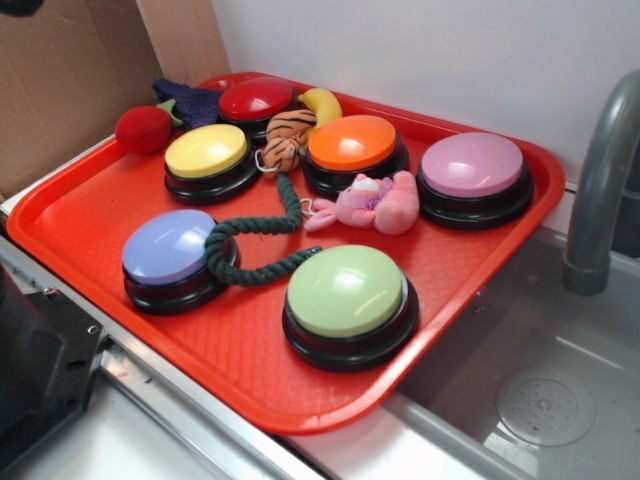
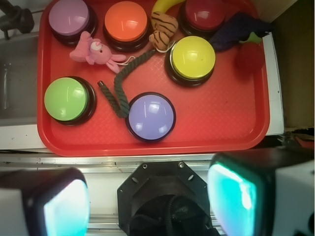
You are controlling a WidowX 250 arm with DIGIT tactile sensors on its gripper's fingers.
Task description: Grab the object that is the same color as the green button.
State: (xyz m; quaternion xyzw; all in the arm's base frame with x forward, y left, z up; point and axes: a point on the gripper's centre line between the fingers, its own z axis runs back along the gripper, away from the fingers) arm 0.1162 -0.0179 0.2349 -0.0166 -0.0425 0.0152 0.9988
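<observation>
Rope: the dark green twisted rope (image 1: 262, 237) (image 2: 124, 78) lies on the red plastic tray (image 1: 90, 225) (image 2: 216, 128), between the 6 domed buttons.
Rope axis: in the exterior view its long run goes from the striped orange tiger plush (image 1: 285, 137) (image 2: 162, 28) toward the near tray edge, then bends in a loop against the light blue domed button (image 1: 170, 255) (image 2: 150, 116); the tail points at the pale green domed button (image 1: 348, 300) (image 2: 68, 99) and ends just beside it.
Rope neighbours: the yellow domed button (image 1: 208, 160) (image 2: 192, 59) and the pink plush animal (image 1: 370, 203) (image 2: 96, 51) flank the straight run; the orange domed button (image 1: 353, 150) (image 2: 126, 23) sits near its far end.
Open room: bare tray floor lies along the near edge and left of the light blue button; the loop encloses a small bare patch.
Edges: a grey sink basin (image 1: 520, 390) adjoins the tray on the green button's side.
Gripper: the gripper (image 2: 147, 201) hangs above, off the tray's near edge, its 2 fingers (image 2: 59, 206) spread wide, holding nothing.
</observation>
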